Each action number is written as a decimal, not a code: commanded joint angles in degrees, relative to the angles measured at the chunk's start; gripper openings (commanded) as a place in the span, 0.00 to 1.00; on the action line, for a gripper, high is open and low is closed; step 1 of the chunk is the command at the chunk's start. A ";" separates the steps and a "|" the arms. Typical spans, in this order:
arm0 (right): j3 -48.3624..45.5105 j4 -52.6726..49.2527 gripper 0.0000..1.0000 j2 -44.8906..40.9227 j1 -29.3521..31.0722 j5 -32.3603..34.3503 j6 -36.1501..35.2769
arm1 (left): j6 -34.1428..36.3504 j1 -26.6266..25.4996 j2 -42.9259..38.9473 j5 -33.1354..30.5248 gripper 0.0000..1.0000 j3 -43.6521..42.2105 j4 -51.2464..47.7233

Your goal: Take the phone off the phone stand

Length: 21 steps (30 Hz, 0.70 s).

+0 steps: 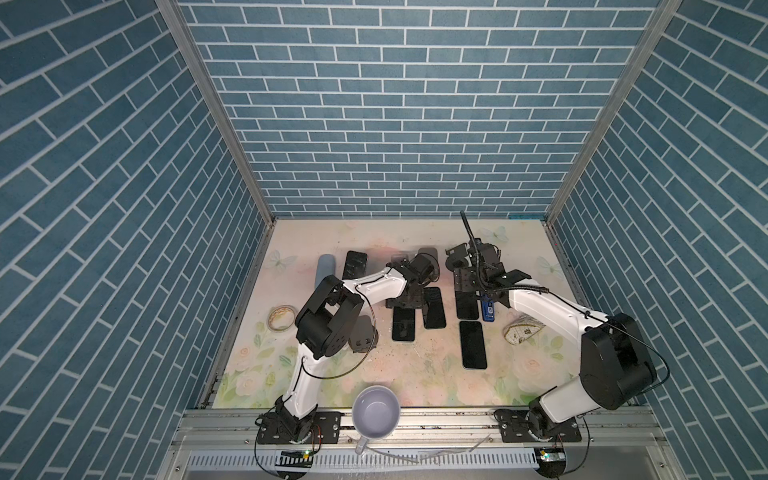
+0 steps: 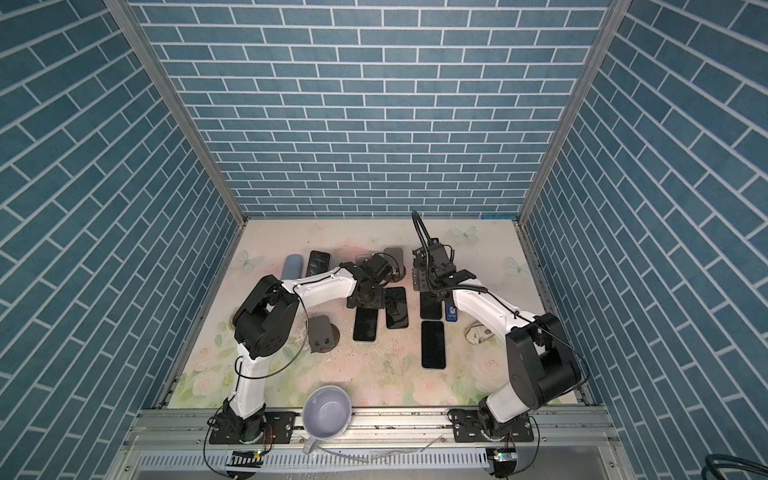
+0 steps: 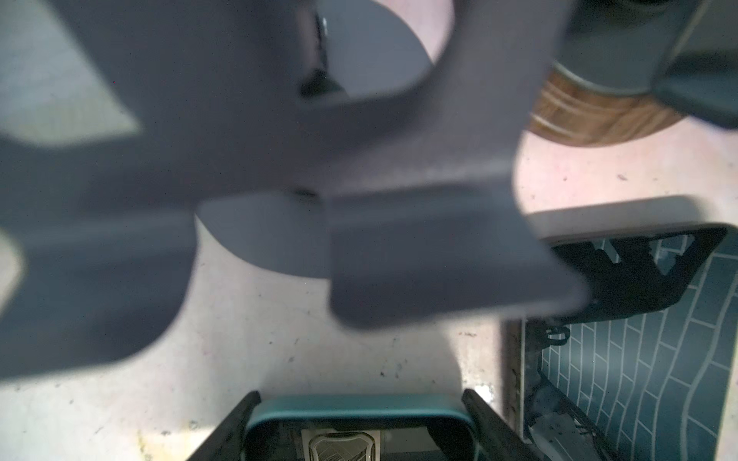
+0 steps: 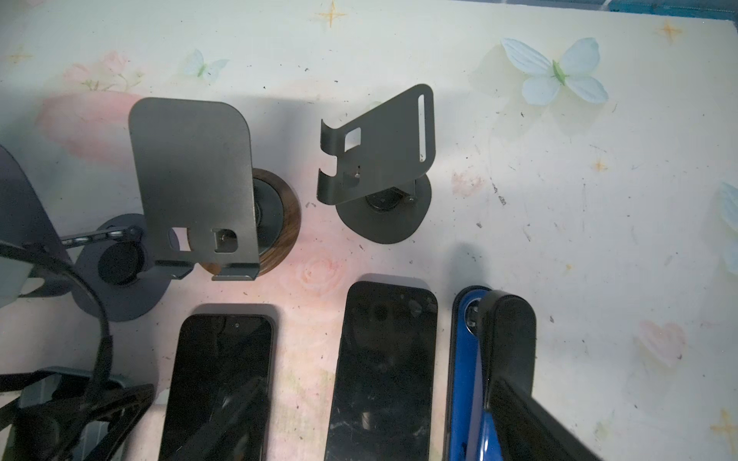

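My left gripper (image 3: 359,403) is shut on a phone (image 3: 359,413) in a teal case, one black finger on each long side. In both top views that phone (image 1: 404,328) runs from under the gripper (image 1: 405,297) toward the front. Close ahead in the left wrist view stands a blurred grey phone stand (image 3: 399,179) with nothing on its lips. The phone is apart from it. My right gripper (image 1: 476,289) is open over two flat phones; one finger (image 4: 509,343) shows above a blue stapler (image 4: 465,379). Whether the held phone touches the table I cannot tell.
Two more bare stands (image 4: 191,179) (image 4: 379,151) stand at the back, another (image 1: 361,336) at the front left. Dark phones (image 1: 434,307) (image 1: 473,345) (image 1: 355,264) lie flat. A mug (image 1: 376,415) sits at the front edge, a tape roll (image 1: 282,318) at the left.
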 commanded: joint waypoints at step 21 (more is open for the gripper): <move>-0.73 0.51 0.88 -0.49 -0.40 -0.47 1.01 | 1.29 1.48 3.02 0.32 0.72 2.05 -0.60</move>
